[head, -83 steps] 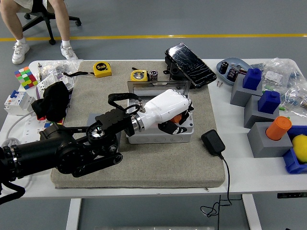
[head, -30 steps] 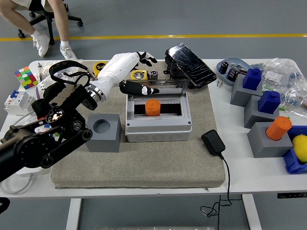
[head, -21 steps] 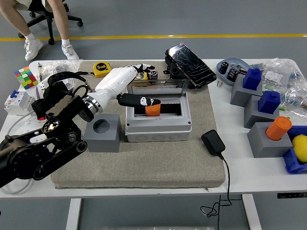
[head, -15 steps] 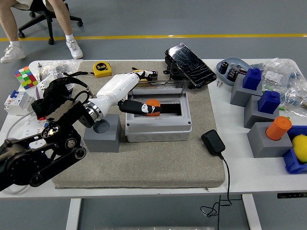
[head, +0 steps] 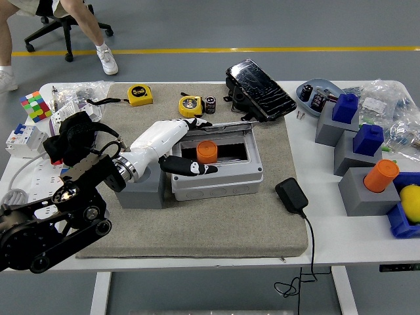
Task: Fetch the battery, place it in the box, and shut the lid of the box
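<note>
The grey box [head: 220,177] stands on the felt mat with an orange battery [head: 207,151] upright inside it. Its clear lid [head: 226,124] is hinged at the back and leans forward over the opening, partly down. My left hand [head: 190,146], white with black fingertips, reaches in from the left at the box's left end. Its fingers [head: 197,123] lie against the lid's top edge and the thumb [head: 190,168] stretches along the box's front rim. The hand is spread and holds nothing. The right arm is out of view.
A grey block [head: 141,187] sits left of the box, half under my wrist. A black adapter [head: 291,195] with its cable lies right of it. Two tape measures [head: 190,104] and a black case [head: 259,88] lie behind. Grey blocks with blue and orange cylinders [head: 380,176] stand at the right.
My left hand has let go of the battery and moved to the box's left end. The lid has tipped from upright towards the opening. The person's legs have shifted.
</note>
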You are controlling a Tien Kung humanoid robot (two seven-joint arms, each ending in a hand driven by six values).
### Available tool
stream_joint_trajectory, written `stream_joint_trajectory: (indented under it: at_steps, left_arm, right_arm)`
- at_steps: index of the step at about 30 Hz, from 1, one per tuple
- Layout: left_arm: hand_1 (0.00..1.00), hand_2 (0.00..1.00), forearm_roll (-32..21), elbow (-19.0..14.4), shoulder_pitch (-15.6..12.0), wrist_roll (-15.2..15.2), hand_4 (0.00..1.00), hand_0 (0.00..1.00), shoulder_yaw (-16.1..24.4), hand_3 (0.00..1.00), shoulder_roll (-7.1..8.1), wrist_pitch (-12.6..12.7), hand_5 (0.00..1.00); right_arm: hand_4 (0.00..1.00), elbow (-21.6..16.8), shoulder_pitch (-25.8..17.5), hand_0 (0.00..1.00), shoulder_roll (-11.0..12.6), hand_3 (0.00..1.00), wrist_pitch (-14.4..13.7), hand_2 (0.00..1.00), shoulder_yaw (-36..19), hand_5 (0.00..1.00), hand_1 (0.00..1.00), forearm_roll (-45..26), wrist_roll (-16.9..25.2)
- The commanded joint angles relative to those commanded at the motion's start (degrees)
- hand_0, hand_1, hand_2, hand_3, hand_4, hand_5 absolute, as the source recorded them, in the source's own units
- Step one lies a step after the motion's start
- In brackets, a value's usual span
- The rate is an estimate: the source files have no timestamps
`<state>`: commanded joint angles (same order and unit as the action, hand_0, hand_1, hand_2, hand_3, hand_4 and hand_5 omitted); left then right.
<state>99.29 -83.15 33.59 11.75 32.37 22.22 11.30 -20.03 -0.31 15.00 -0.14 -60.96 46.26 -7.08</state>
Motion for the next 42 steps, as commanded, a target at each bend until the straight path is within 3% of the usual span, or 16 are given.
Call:
stream_joint_trajectory:
  at_steps: [16, 28, 36, 42]
  left_arm:
    - [0.791, 0.76, -0.6, -1.5, -0.7, 0.7, 0.998, 0.681, -0.3, 0.791, 0.09, -1.3, 0.596]
    - [0.793, 0.765, -1.3, -0.7, -1.1, 1.2, 0.998, 0.672, -1.8, 0.789, -0.29, -2.5, 0.602]
    - [0.785, 0.762, -1.5, -3.2, -3.1, -2.0, 0.998, 0.665, 4.1, 0.788, 0.12, 0.4, 0.602]
    - [0.782, 0.756, -3.8, -4.6, -6.1, -6.6, 0.998, 0.652, 12.2, 0.777, -0.02, 4.3, 0.604]
  right_arm:
    - [0.993, 0.0, -0.1, 0.646, -0.1, 0.636, 0.0, 0.691, 0.2, 0.554, 0.673, 0.0, 0.1]
    - [0.994, 0.0, -0.1, 0.646, -0.1, 0.636, 0.0, 0.691, 0.1, 0.553, 0.674, 0.1, 0.1]
    - [0.994, 0.0, -0.2, 0.646, 0.0, 0.635, -0.1, 0.691, 0.1, 0.553, 0.673, 0.2, 0.1]
    - [0.994, 0.0, -0.2, 0.646, -0.1, 0.634, -0.1, 0.691, 0.1, 0.553, 0.673, 0.2, 0.1]
